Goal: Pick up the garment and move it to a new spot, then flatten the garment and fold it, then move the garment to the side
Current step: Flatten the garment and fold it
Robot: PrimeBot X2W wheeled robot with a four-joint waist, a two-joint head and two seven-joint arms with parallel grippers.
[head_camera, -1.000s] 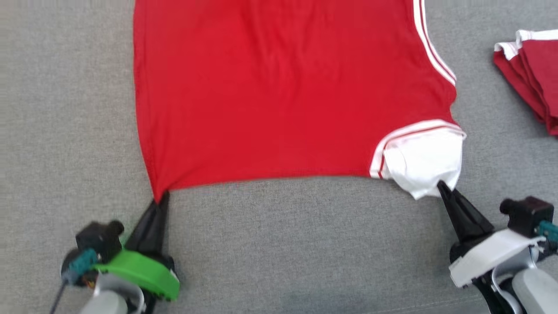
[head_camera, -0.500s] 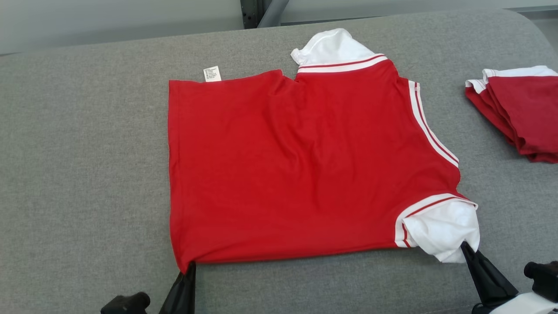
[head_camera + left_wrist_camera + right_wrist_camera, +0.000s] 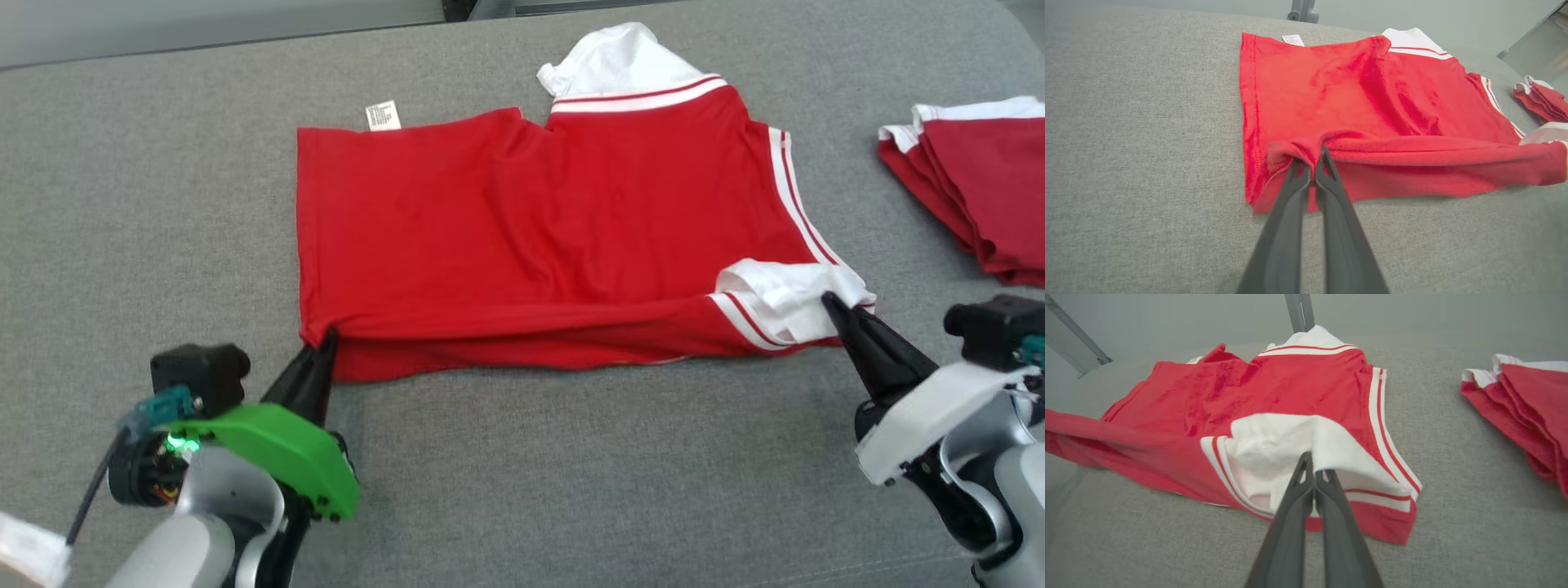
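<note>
Jaws pressed together, the left gripper (image 3: 327,338) pinches the near hem corner of the red shirt (image 3: 531,212) and the right gripper (image 3: 827,299) its white sleeve (image 3: 767,292), both lifted off the grey tabletop (image 3: 571,457). The shirt lies mid-tabletop; folded red clothes (image 3: 980,188) sit by the far right edge.

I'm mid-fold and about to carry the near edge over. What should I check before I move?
1. Left claw shut on the near hem corner of the red shirt: ok.
2. Right claw shut on the white sleeve: ok.
3. Near edge raised off the grey surface between the claws: ok.
4. Shirt body smooth: not ok, there are creases across the middle.
5. Folded stack apart from the shirt: ok.
6. Each claw holds every layer: cannot tell.
</note>
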